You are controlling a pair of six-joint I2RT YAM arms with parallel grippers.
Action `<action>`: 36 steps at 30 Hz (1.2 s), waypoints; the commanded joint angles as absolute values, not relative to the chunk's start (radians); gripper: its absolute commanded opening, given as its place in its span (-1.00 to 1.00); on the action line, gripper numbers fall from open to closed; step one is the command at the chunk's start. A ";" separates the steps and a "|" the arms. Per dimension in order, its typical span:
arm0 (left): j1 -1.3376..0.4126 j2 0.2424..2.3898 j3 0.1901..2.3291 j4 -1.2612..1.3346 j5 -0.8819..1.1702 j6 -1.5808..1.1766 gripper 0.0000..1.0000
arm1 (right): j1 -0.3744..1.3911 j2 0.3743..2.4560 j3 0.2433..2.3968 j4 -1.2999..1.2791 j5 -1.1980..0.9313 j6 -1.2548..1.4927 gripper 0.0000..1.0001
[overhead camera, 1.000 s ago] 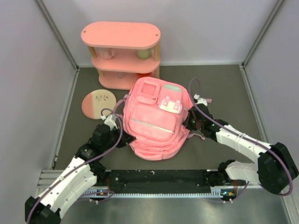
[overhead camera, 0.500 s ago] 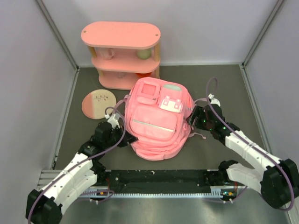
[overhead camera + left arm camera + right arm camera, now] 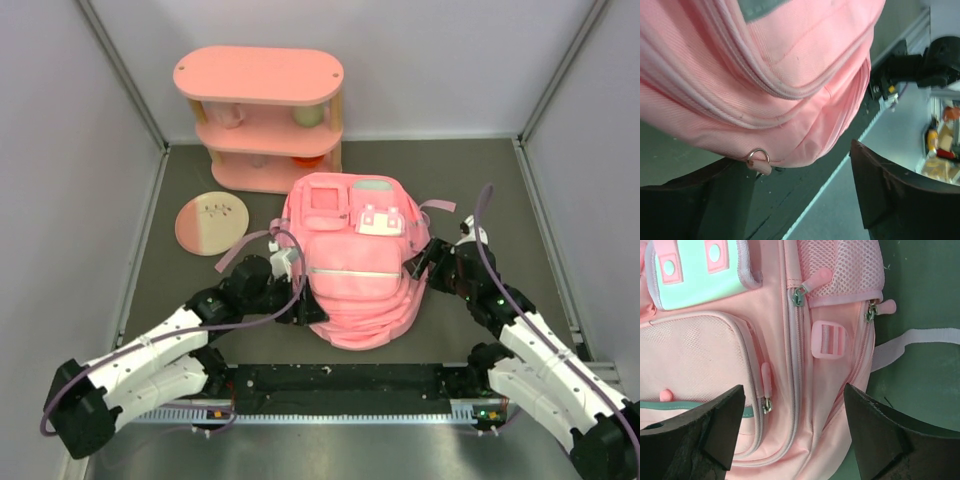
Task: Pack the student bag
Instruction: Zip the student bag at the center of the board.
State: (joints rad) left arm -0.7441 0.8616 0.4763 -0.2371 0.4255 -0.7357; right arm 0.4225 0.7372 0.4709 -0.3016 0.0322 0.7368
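The student bag point(image 3: 355, 265), a soft pink backpack with grey zip strips and a white buckle flap, lies front up in the middle of the table. My left gripper point(image 3: 303, 306) is at the bag's lower left side. In the left wrist view it point(image 3: 800, 200) is open, the bag point(image 3: 765, 75) bulging just above it and a zip ring point(image 3: 758, 159) beside the left finger. My right gripper point(image 3: 424, 270) is at the bag's right side. In the right wrist view it point(image 3: 792, 435) is open over the bag's zipped side seams point(image 3: 800, 365), gripping nothing.
A pink three-tier shelf point(image 3: 258, 75) stands at the back, holding a cup point(image 3: 230, 113) and a green item point(image 3: 308, 114). A round pink plate point(image 3: 211, 222) lies left of the bag. A loose strap point(image 3: 437, 205) trails right. The black rail point(image 3: 340, 385) runs along the near edge.
Both grippers have opened and let go of the bag. The bag has shifted right and toward the arms and lies flatter. The left arm followed it to the right.
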 commanded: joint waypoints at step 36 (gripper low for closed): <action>-0.359 1.195 0.569 0.107 0.491 -0.727 0.64 | 0.419 0.569 0.342 -0.347 -0.180 0.917 0.59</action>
